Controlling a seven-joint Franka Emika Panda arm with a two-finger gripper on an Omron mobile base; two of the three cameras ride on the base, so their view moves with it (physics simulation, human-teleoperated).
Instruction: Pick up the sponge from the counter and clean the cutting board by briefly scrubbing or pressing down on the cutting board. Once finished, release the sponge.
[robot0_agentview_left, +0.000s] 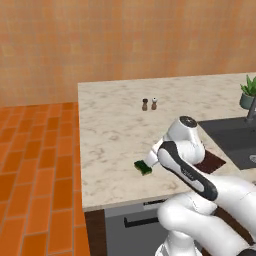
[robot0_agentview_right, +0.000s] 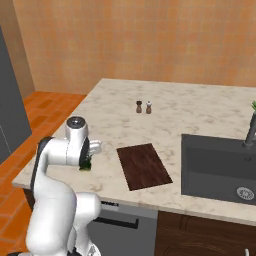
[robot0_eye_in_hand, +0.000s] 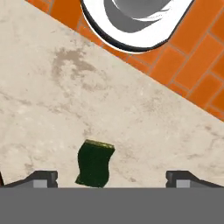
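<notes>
- Since the sponge (robot0_eye_in_hand: 95, 163) is still to be picked up, it lies loose on the surface (robot0_eye_in_hand: 65, 100), under the tool (robot0_eye_in_hand: 111, 177) and nearer its left fingertip.
- The tool hangs wide open, holding nothing.
- The cutting board (robot0_agentview_right: 144, 165) sits apart, to the tool's right.

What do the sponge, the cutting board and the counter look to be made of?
Sponge: probably soft foam, matte dark green top with a yellowish-green edge. Cutting board: looks like wood, dark reddish-brown with faint grain streaks, low sheen. Counter: marble-like stone or a laminate imitation, light beige with grey veining; the render cannot settle which.
</notes>
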